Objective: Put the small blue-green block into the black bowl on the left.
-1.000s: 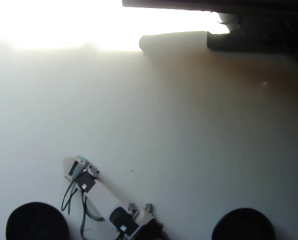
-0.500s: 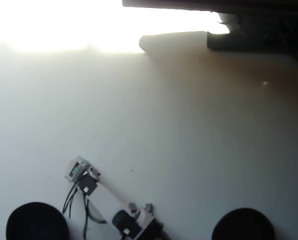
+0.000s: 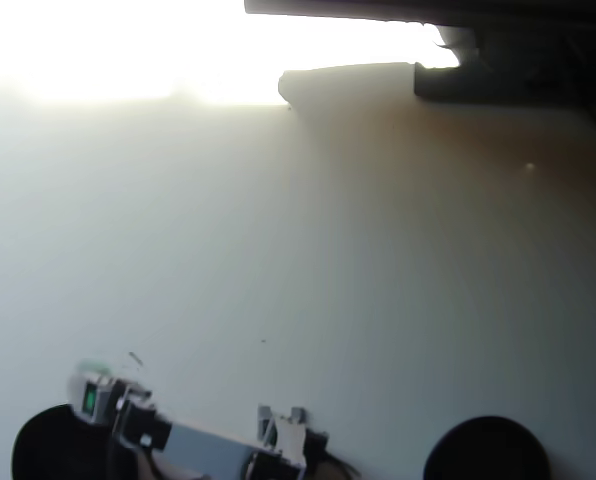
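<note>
overhead view only. the arm (image 3: 213,448) lies along the bottom edge, reaching toward the view's left. its gripper (image 3: 86,388) sits at the upper right rim of the black bowl (image 3: 48,445) in the lower left corner, partly overlapping that rim as seen from above. whether it touches the bowl cannot be told.

the gripper end is blurred. a small green patch (image 3: 90,399) shows on its pale housing; whether this is the small blue-green block or a light on the tool cannot be told. no block can be identified with certainty anywhere else in the view, neither on the table (image 3: 308,270) nor inside the bowl, whose interior reads as plain black.

jaw condition: cannot be told; the tips are not resolved separately.

a second black bowl (image 3: 486,450) stands well apart from the tool, at the lower right. dark structure (image 3: 498,50) occupies the upper right corner, far from the tool. strong glare whitens the upper left of the table.
</note>
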